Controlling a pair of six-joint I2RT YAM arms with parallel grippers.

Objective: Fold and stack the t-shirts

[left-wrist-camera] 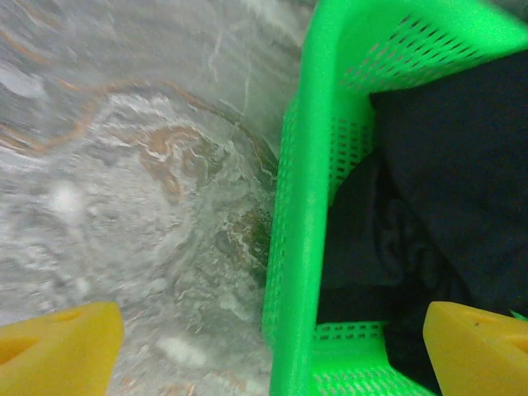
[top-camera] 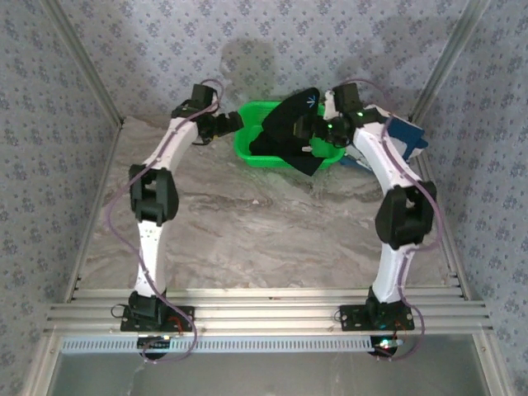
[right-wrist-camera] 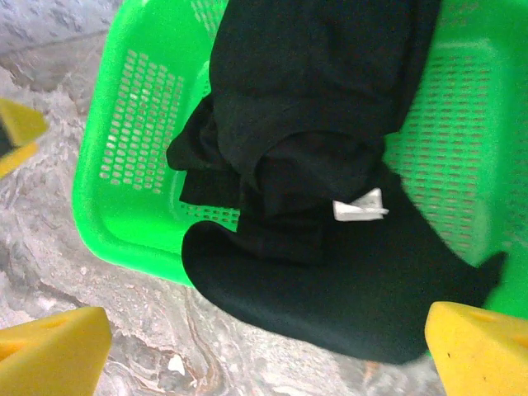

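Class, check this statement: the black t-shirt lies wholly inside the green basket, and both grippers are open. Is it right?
Not quite. The black t-shirt is not wholly inside the green basket: part of it spills over the rim onto the table, as the right wrist view shows. The left gripper and right gripper are indeed open.

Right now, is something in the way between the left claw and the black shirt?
Yes. The green basket has its side wall right under the open left gripper. One finger is outside over the table, and the other is inside above the black t-shirt.
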